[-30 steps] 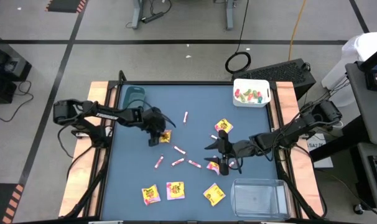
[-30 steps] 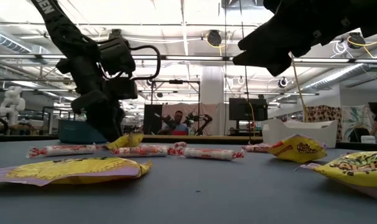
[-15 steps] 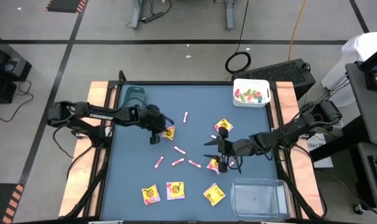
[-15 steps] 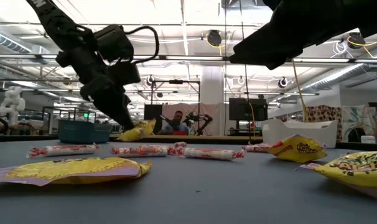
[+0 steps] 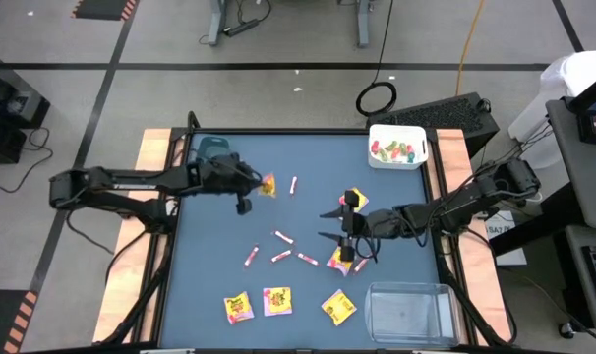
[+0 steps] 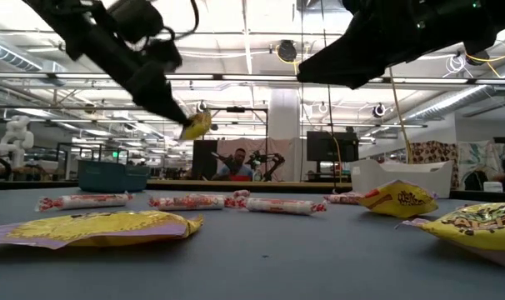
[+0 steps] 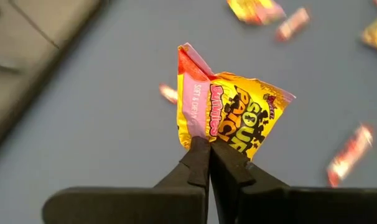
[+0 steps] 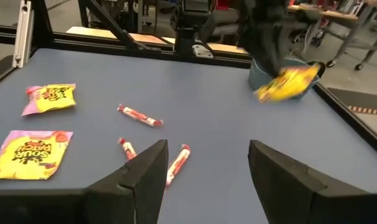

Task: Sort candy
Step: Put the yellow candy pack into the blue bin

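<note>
My left gripper [image 5: 257,183] is shut on a square yellow candy packet with pink print [image 7: 232,115], held in the air to the right of the teal bin [image 5: 211,150]; the packet also shows in the low view [image 6: 196,125]. My right gripper [image 5: 328,224] is open and empty above the table's middle right, over a yellow packet [image 5: 337,261] and near another [image 5: 354,200]. Pink-white sticks [image 5: 282,237] lie flat on the blue mat between the arms. Three more yellow packets [image 5: 276,301] lie flat near the front edge. My left gripper pinches the packet by one edge [image 7: 204,135] between its two fingertips. The fingers slant downward from the table's left side [image 6: 165,96]. The packet sticks out beyond the fingertips, lifted clear of the table.
A white bin [image 5: 397,146] holding green and red wrapped pieces stands at the far right corner. A clear bin [image 5: 408,307] stands at the near right corner. The teal bin stands at the far left. Wooden rails [image 5: 150,197] edge the mat on both sides.
My left gripper has risen well above the table and gone toward the far edge with the yellow packet, which lay on the mat a second ago and now hangs clear. My right gripper has moved a little toward the far edge, still open.
</note>
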{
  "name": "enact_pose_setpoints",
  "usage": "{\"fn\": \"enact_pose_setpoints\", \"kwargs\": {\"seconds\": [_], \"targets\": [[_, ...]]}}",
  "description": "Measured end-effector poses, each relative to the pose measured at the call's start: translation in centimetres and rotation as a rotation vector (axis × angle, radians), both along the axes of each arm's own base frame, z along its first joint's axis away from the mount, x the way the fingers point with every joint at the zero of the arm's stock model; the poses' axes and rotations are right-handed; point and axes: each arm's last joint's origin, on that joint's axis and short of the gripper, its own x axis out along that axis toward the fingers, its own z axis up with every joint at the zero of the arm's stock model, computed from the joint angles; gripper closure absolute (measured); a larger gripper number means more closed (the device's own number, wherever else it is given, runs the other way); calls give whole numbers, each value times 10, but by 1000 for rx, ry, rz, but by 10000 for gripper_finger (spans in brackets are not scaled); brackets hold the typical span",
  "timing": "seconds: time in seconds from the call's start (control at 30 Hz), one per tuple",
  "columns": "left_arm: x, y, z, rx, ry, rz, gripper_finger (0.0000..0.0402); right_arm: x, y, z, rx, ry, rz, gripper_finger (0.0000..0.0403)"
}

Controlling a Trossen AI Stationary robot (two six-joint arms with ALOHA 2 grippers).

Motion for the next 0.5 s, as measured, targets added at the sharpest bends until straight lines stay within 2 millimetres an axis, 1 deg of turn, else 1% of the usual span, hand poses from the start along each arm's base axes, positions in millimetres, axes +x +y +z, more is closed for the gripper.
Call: {"fn": "enact_pose_setpoints", "kwargs": {"seconds": [0.13, 0.23, 0.37, 0.5], "targets": [[-7, 0, 22, 16, -99, 66, 391, 1, -3, 0, -15, 0, -6, 190], [-11, -1, 34, -44, -185, 130, 391, 1, -6, 0, -15, 2, -16, 190], [-15, -2, 38, -156, -250, 217, 391, 2, -9, 0, -13, 2, -27, 190], [-15, -2, 39, -228, -276, 260, 391, 2, -10, 0, 17, -2, -39, 190]]}}
